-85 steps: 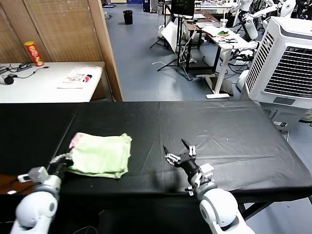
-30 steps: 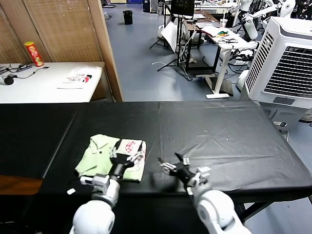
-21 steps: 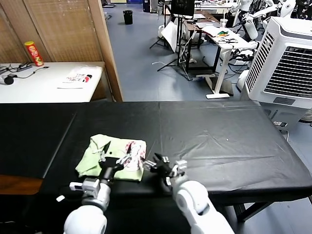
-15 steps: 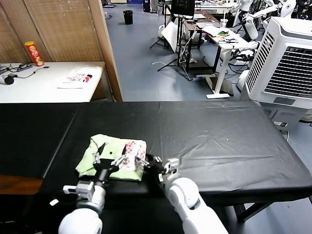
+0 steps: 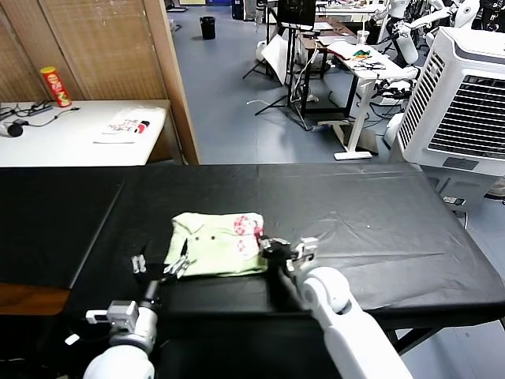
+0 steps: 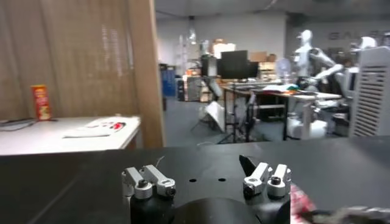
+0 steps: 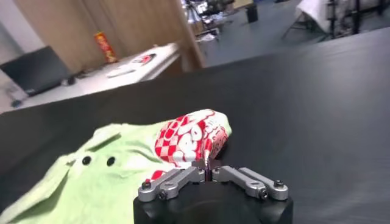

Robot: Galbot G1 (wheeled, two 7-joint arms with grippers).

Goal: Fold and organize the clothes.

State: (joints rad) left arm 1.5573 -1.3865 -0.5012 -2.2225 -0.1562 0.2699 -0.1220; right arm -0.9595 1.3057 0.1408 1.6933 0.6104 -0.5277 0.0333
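The long bench [image 5: 371, 213] draped in black cloth carries the folded pale light-green short-sleeved shirt [image 5: 215, 245] of thin soft fabric, lying left of centre near the front edge, its red-pink checked print patch [image 5: 248, 226] at the 3 o'clock end. The right gripper [image 5: 278, 248] is clamped on the shirt's 3 o'clock edge. At the shirt's 8 o'clock, the left gripper [image 5: 160, 264] stands wide apart, holding nothing.

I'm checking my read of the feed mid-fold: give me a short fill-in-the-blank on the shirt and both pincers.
1. The folded shirt lies on the ____ table.
2. The right pincer is ____ at the shirt's edge beside the red-pink print patch.
3. The left pincer stands ____, holding nothing.
4. The shirt's small buttons are ____ in colour.

Missing words: black; shut; open; dark
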